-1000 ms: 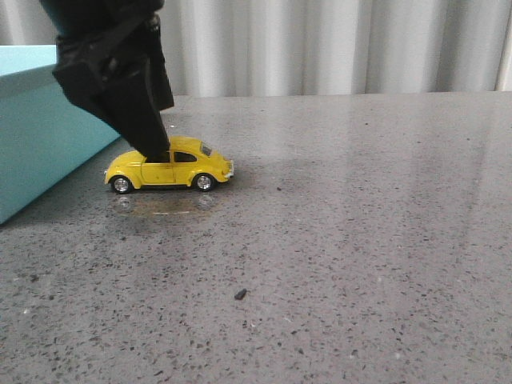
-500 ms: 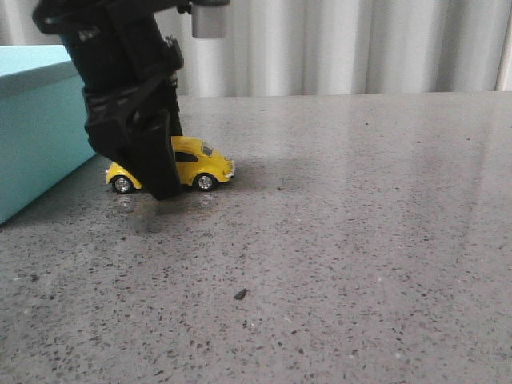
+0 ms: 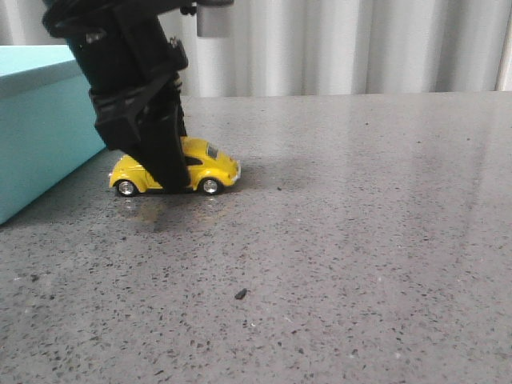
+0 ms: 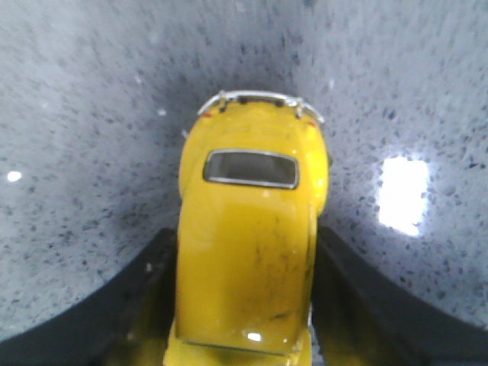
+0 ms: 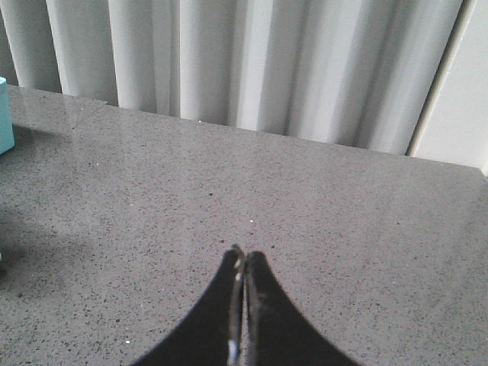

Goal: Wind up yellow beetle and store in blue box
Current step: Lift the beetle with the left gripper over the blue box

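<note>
The yellow beetle stands on its wheels on the grey table, nose to the left, close to the blue box at the left. My left gripper has come down over the car's middle, one black finger in front of it. In the left wrist view the beetle fills the gap between the two black fingers, which press on both its sides. My right gripper is shut and empty above bare table, out of the front view.
The grey speckled table stretches to the right and front. A small dark speck lies on it near the front. A white pleated curtain hangs behind. A corner of the blue box shows in the right wrist view.
My left gripper came down from above the car's roof to straddle its sides. The car has shifted slightly right.
</note>
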Available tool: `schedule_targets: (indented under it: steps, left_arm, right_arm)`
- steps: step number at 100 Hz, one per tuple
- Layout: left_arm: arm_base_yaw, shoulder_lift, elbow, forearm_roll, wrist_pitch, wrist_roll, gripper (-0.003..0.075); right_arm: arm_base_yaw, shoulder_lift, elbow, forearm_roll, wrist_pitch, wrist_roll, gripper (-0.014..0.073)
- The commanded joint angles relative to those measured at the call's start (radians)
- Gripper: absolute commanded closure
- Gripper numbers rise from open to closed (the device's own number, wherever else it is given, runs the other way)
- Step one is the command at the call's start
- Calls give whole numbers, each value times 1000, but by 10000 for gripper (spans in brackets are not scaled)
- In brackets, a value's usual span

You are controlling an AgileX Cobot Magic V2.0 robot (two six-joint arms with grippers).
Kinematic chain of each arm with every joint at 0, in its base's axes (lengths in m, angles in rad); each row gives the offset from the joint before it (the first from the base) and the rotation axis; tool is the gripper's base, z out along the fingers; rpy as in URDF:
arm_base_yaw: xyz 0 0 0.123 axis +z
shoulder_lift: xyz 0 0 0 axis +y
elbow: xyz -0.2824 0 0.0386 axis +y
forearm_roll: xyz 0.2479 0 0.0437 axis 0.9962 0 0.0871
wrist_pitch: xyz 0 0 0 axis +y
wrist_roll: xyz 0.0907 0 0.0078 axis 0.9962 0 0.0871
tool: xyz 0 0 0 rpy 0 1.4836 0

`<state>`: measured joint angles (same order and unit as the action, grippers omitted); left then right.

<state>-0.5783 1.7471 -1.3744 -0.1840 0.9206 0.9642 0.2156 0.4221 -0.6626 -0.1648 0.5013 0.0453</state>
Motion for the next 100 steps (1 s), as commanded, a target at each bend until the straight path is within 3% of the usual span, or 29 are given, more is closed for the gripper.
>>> schedule_targets:
  steps: [1,26,48,65,78,100]
  left_arm:
    - [0,-63,-31,-22,-19,-3,601]
    - [0,-157,-173,4,42,-5,624]
    - [44,-248,-259,235,49,-182,623]
    - [238,-258,-257,274,47,-350,623]
    - [402,-256,-227,201,-39,-508,624]
    - [593,-216,-130,41,-88,-532,623]
  right_arm:
    - [1,6,-26,-14,-84,-1,646]
    - [1,6,-26,-14,-84,-1,646]
    - [1,6,-26,-14,-84,-1,646]
    - [1,6,-26,-14,-84,-1,646]
    - [1,6,-26,-14,-84,-1,646]
    - [1,6,-26,-14,-84,-1,646]
